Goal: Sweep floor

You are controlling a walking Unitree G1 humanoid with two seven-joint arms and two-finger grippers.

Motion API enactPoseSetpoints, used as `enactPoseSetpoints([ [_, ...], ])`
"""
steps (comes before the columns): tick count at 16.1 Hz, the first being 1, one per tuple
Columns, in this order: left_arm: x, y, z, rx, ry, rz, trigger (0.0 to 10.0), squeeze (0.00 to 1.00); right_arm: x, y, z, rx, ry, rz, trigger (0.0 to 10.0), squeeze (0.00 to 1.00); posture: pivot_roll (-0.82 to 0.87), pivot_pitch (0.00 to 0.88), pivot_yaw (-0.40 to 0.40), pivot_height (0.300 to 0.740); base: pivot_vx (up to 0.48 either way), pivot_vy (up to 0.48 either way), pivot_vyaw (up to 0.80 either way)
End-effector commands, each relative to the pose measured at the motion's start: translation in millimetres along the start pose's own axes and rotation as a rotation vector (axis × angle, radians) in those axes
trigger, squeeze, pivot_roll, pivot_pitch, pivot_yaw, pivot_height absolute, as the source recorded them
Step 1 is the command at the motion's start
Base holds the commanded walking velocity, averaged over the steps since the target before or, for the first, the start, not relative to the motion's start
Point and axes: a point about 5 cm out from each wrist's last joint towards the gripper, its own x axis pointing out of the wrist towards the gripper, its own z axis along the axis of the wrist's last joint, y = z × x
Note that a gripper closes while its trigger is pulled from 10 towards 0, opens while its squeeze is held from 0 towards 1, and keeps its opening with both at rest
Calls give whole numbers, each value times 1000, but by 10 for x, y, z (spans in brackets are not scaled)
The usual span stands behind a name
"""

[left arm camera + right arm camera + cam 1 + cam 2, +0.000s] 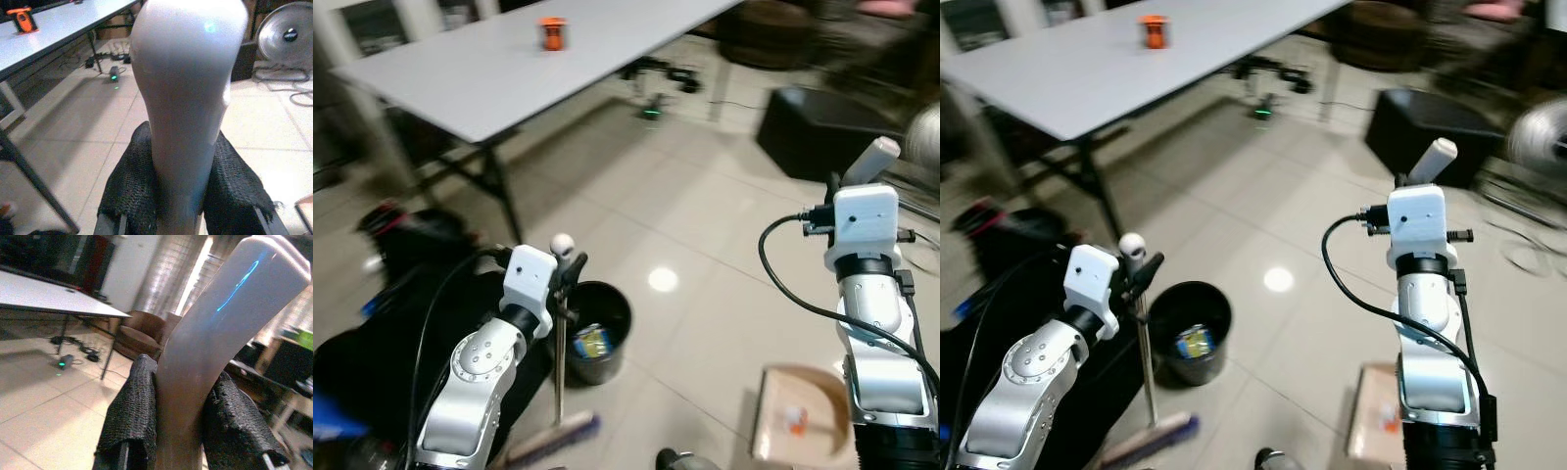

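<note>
My left gripper (182, 193) clamps broom handle (560, 333), black bin (594, 331) just right. My right gripper (180, 411) clamps dustpan handle (1428, 162); dustpan (800, 415) near right.

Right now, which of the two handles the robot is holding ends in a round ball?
The broom handle in the left pincer: a thin upright pole topped by a white ball. The right pincer holds the dustpan handle, a flattened white grip.
</note>
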Motion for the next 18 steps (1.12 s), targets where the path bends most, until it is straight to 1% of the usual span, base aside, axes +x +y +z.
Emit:
enactPoseSetpoints([
  [1, 11, 42, 61, -14, -28, 34, 10000, 0, 20, -17, 90, 38, -29, -22, 10000, 0, 37, 0, 9, 740, 0, 0, -800],
  [2, -1, -1, 44, -49, -26, 27, 10000, 0, 6, 22, 89, 67, -25, -13, 10000, 0, 32, 0, 10, 740, 0, 0, -800],
  [4, -7, -16, 42, -64, -19, 39, 10000, 0, 19, 80, 96, 109, -8, -4, 10000, 0, 29, 0, 8, 740, 0, 0, -800],
  [5, -24, -10, 42, -80, -21, 55, 10000, 0, 22, 158, 102, 152, 23, 16, 10000, 0, 31, 0, 1, 740, 0, 0, -800],
  [6, -30, -8, 44, -65, -20, 54, 10000, 0, 16, 195, 100, 171, 37, 30, 10000, 0, 34, 0, -3, 740, 0, 0, -800],
  [7, -37, -3, 48, -55, -16, 54, 10000, 0, 5, 227, 102, 173, 42, 47, 10000, 0, 34, 0, -6, 740, 0, 0, -800],
  [9, -42, 5, 66, -59, -17, 56, 10000, 0, -5, 243, 109, 159, 36, 63, 10000, 0, 36, 2, -8, 740, 0, 0, -800],
  [11, -53, 47, 115, -44, -26, 66, 10000, 0, 0, 223, 119, 150, 39, 68, 10000, 0, 37, 7, -10, 740, 0, 0, -800],
  [13, -54, 49, 110, -30, -23, 61, 10000, 0, 23, 192, 125, 147, 45, 62, 10000, 0, 37, 11, -10, 740, 0, 0, -800],
  [18, -53, 56, 110, -41, -21, 68, 10000, 0, -5, 231, 148, 166, 58, 75, 10000, 0, 33, 7, -10, 740, 0, 0, -800],
])
